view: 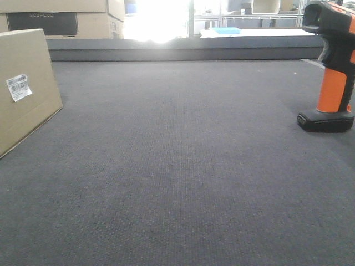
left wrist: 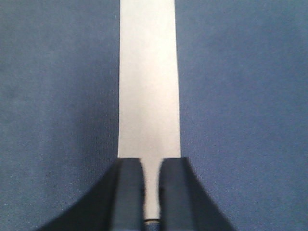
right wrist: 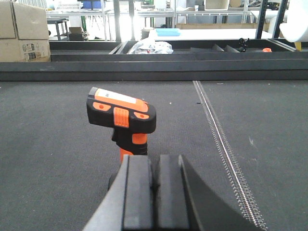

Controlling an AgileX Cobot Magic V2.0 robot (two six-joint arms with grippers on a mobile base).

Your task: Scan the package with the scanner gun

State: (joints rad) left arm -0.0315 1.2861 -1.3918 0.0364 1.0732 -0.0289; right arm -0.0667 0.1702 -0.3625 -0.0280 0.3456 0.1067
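Observation:
The package [view: 25, 88], a plain tan cardboard box with a small white barcode label [view: 18, 87], stands on the dark mat at the far left. In the left wrist view its narrow top face [left wrist: 148, 77] runs straight ahead under my left gripper [left wrist: 151, 166], whose jaws hover above it with only a thin slit between them and hold nothing. The scanner gun [view: 333, 66] stands upright on its black base at the far right. My right gripper [right wrist: 155, 168] is shut and empty, just on the near side of the scanner gun [right wrist: 122, 115]. Neither gripper shows in the front view.
Cardboard boxes with a dark printed panel [view: 61, 19] sit beyond the raised back rim [view: 183, 49]. A zipper-like seam [right wrist: 216, 134] runs along the mat to the right of the scanner. More boxes [right wrist: 24, 29] and a plastic bag [right wrist: 150, 46] lie behind the rim.

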